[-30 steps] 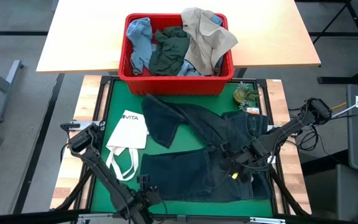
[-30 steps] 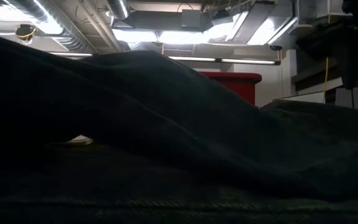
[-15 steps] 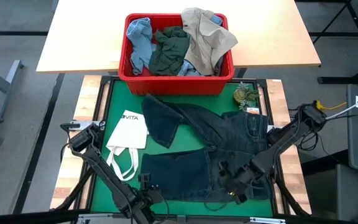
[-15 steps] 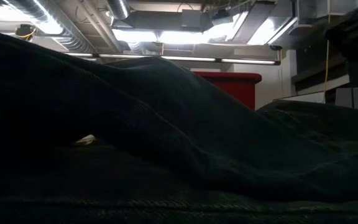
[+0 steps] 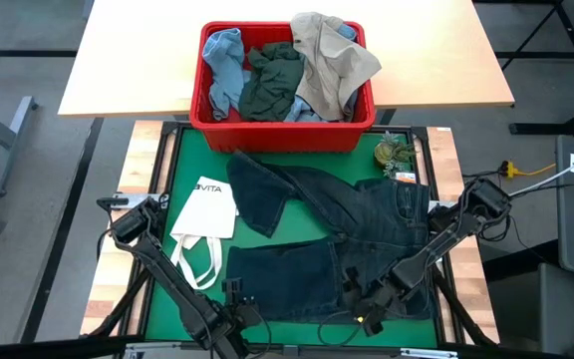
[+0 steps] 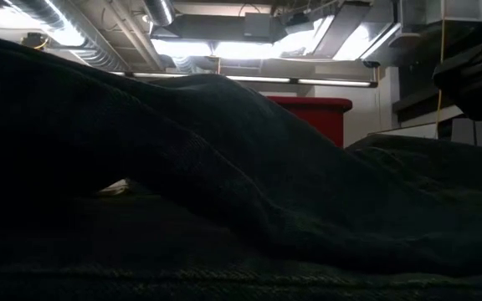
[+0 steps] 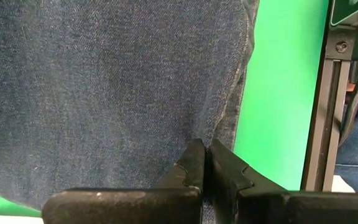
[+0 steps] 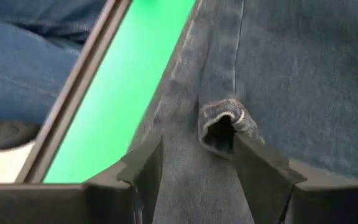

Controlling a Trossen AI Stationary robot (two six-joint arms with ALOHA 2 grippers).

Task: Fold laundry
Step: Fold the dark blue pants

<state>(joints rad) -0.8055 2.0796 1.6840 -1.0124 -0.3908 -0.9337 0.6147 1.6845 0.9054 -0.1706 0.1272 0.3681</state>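
Dark navy jeans (image 5: 337, 229) lie spread over the green mat (image 5: 182, 170). My left gripper (image 5: 237, 307) is shut on them at their near left corner. In the low view the jeans (image 6: 224, 167) rise in a hump toward that side. My right gripper (image 5: 367, 317) stands open over the jeans' near edge. In its wrist view my right gripper (image 8: 197, 152) has a strip of denim between its fingers and a small denim loop (image 8: 225, 121) just ahead. More laundry, light blue, dark green and beige, fills the red basket (image 5: 282, 120). My left gripper (image 7: 204, 155) pinches the jeans at their seamed edge (image 7: 222, 130), near the near left corner, between its two shut fingers. The fingers slant down from the near side. The cloth beyond them lies spread toward the far side. Whether my right gripper's fingers touch the denim, I cannot tell.
A white tote bag (image 5: 204, 214) with loop handles lies on the mat left of the jeans. A small green object (image 5: 395, 155) sits at the mat's far right corner. The black frame rail (image 7: 328, 112) runs along the mat's near edge. A person's blue-clad legs (image 8: 36, 56) show beyond it.
My right gripper has gone down and toward the table's near edge, from above the jeans' right middle to their near edge, staying open and tipping further down. The hump of cloth in the low view has shifted a little.
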